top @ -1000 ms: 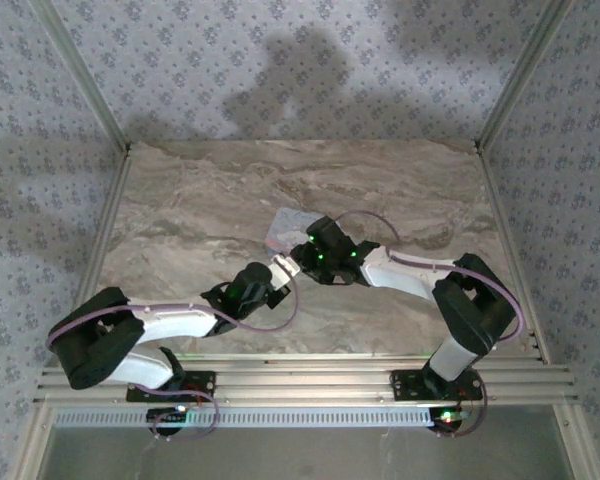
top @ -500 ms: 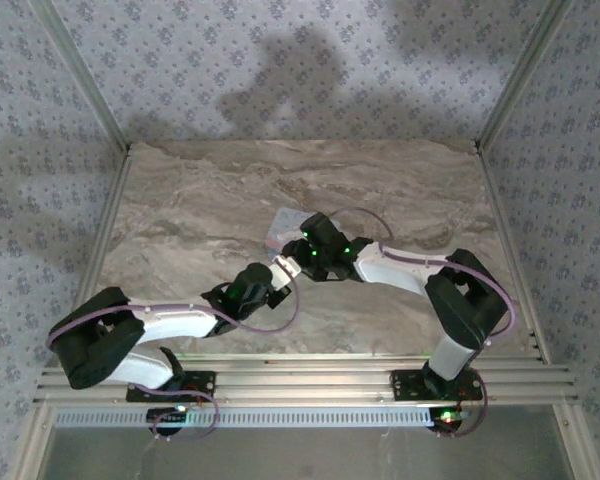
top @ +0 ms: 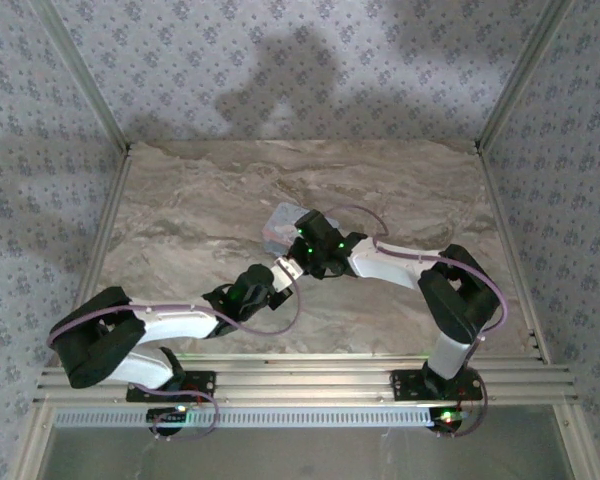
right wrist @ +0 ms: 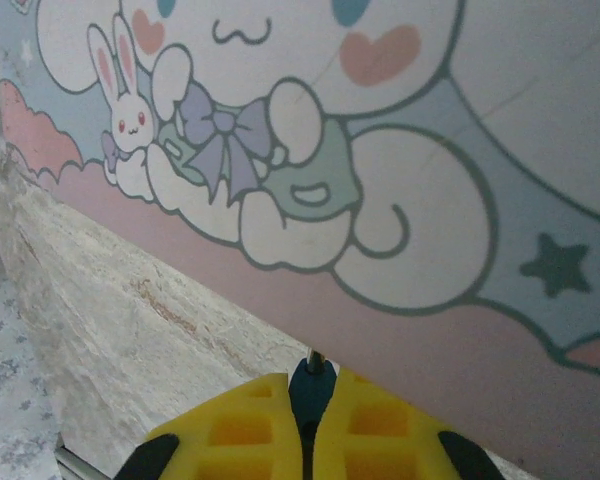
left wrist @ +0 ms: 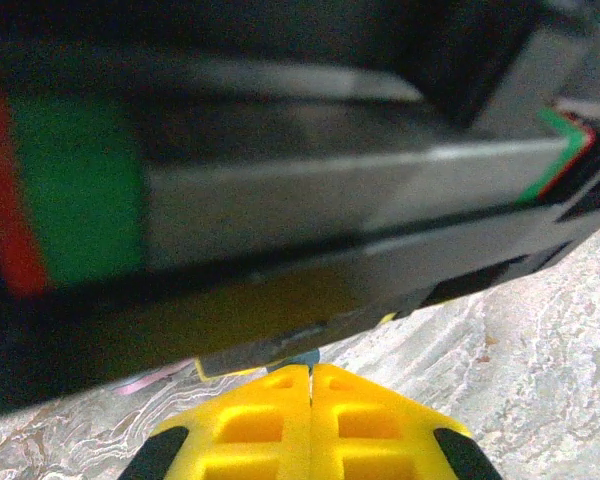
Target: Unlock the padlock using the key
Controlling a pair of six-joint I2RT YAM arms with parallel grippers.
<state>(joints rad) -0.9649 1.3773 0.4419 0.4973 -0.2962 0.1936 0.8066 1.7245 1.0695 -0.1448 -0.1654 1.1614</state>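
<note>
Noted tin point(top: 277, 222) on bench point(top: 180, 220) near centre. Located right gripper point(right wrist: 310, 398) at tin's 5 o'clock, just beside it, pinching small item point(right wrist: 309, 380). Located left gripper point(left wrist: 310, 372) at right gripper's 7 o'clock, close by.

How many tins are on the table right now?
1. The cartoon tin lies mid-table, just beyond the right pincer, which grips a small dark item; the arms may hide others.
</note>
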